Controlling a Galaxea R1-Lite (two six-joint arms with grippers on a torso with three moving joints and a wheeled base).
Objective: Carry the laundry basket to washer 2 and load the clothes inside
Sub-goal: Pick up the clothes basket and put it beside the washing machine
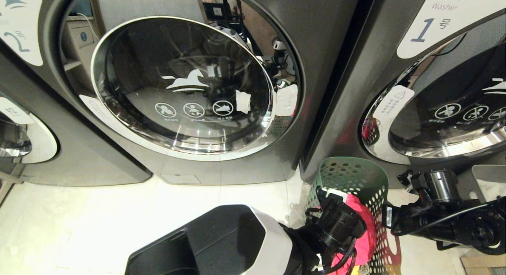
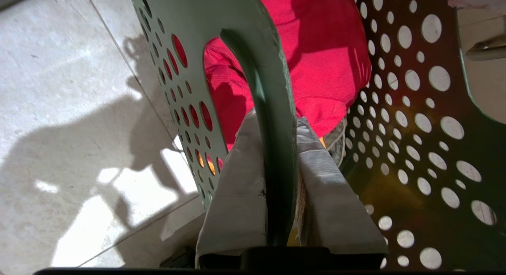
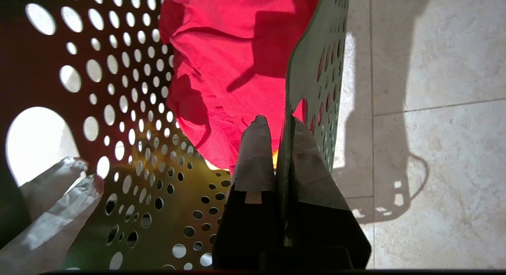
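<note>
The green perforated laundry basket [image 1: 352, 180] hangs low at the right, before the gap between two washers. A red garment [image 1: 361, 227] fills it. Washer 2 [image 1: 185, 85], marked with a 2 at its upper left, stands ahead with its round glass door closed. My left gripper [image 2: 278, 121] is shut on the basket's rim [image 2: 272, 81] beside a handle cut-out. My right gripper [image 3: 278, 123] is shut on the opposite wall [image 3: 312, 49]. The red garment [image 3: 229, 69] lies between them. The left gripper's fingers [image 3: 59, 196] show across the basket in the right wrist view.
Washer 1 [image 1: 446, 109] stands at the right, its door closed too. Part of a third machine's door [image 1: 23, 136] shows at the far left. Pale tiled floor [image 1: 99, 219] lies before the washers. My own black and white left arm fills the bottom middle.
</note>
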